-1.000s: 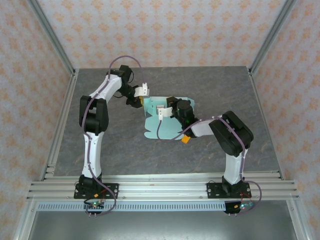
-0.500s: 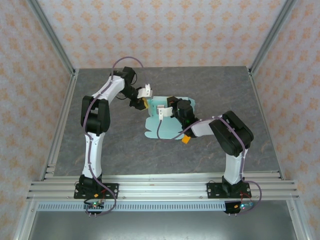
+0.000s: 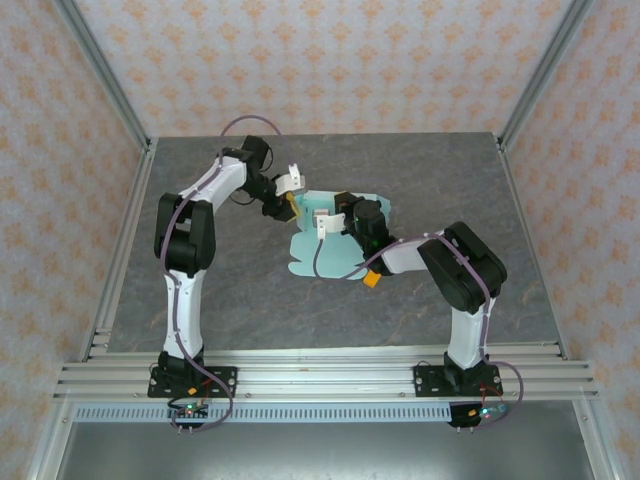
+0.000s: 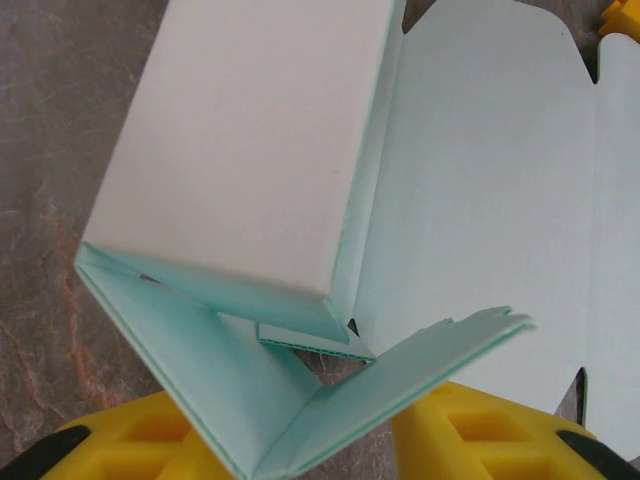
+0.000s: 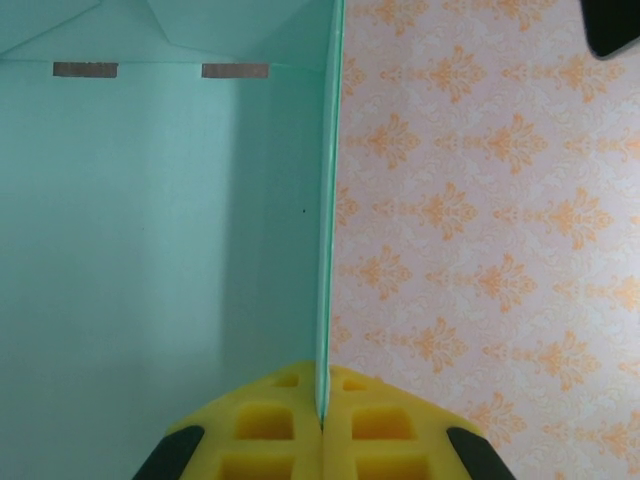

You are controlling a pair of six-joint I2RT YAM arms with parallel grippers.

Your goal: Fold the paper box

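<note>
We find the paper box [image 3: 322, 255] part-folded at the table's [image 3: 450, 180] centre. Right gripper [image 5: 322, 390] is clamped on one raised panel's edge. Left gripper [image 4: 315, 440] straddles a folded flap, fingers apart; grip not determinable.

A robotics lab cell: grey stone-patterned tabletop [image 3: 250, 300], silver aluminium frame posts [image 3: 107, 68], orange-damask wall panels [image 3: 330, 60] from 9 to 3 o'clock, two white robot arms [image 3: 178, 295] bolted to aluminium rails [image 3: 320, 380] at 6 o'clock.
</note>
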